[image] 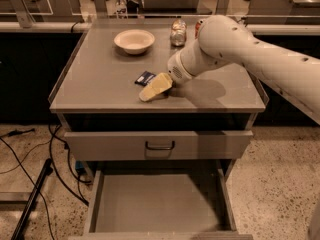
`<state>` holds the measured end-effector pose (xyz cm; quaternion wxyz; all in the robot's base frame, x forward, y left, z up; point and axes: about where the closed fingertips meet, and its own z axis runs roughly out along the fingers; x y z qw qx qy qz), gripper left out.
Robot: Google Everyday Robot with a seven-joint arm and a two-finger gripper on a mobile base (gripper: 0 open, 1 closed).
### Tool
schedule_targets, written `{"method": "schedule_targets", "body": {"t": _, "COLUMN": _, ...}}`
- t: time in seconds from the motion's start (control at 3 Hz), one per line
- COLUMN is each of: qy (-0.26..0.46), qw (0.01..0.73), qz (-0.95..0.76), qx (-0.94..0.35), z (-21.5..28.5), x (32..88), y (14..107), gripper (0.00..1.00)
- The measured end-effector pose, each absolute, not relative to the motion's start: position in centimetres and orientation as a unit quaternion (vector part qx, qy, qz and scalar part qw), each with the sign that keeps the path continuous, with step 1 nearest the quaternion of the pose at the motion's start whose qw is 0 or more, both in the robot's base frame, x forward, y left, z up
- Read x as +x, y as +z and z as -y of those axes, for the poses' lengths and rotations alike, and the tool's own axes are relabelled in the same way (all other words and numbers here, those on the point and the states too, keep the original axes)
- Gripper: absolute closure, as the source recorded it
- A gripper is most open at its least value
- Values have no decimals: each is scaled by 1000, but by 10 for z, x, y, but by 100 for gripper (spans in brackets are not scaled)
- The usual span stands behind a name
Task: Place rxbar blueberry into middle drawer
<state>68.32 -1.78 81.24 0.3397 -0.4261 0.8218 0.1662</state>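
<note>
The rxbar blueberry [145,77], a small dark blue bar, lies flat on the grey cabinet top [100,79], near its middle. My gripper [154,87], cream-coloured, hangs low over the top just to the front right of the bar, its tip at the bar's near edge. I cannot tell whether it touches the bar. The middle drawer [157,204] stands pulled open below, with a bare grey floor and low side walls.
A white bowl [134,40] sits at the back left of the top. A metal can [177,32] and a red soda can [198,27], partly hidden by my arm, stand at the back. The shut drawer with a black handle [160,145] is above the open one. Cables lie on the floor at left.
</note>
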Motion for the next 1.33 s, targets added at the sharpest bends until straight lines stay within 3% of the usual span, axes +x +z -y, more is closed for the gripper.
{"method": "schedule_targets", "body": {"t": 0.33, "qy": 173, "qw": 331, "qz": -824, "qx": -426, "z": 17, "x": 680, "y": 808, "gripper": 0}}
{"method": "schedule_targets", "body": {"t": 0.67, "qy": 174, "qw": 326, "qz": -825, "qx": -427, "z": 17, "x": 677, "y": 805, "gripper": 13}}
{"method": "schedule_targets", "body": {"t": 1.33, "qy": 175, "qw": 324, "qz": -826, "qx": -427, "z": 16, "x": 676, "y": 813, "gripper": 60}}
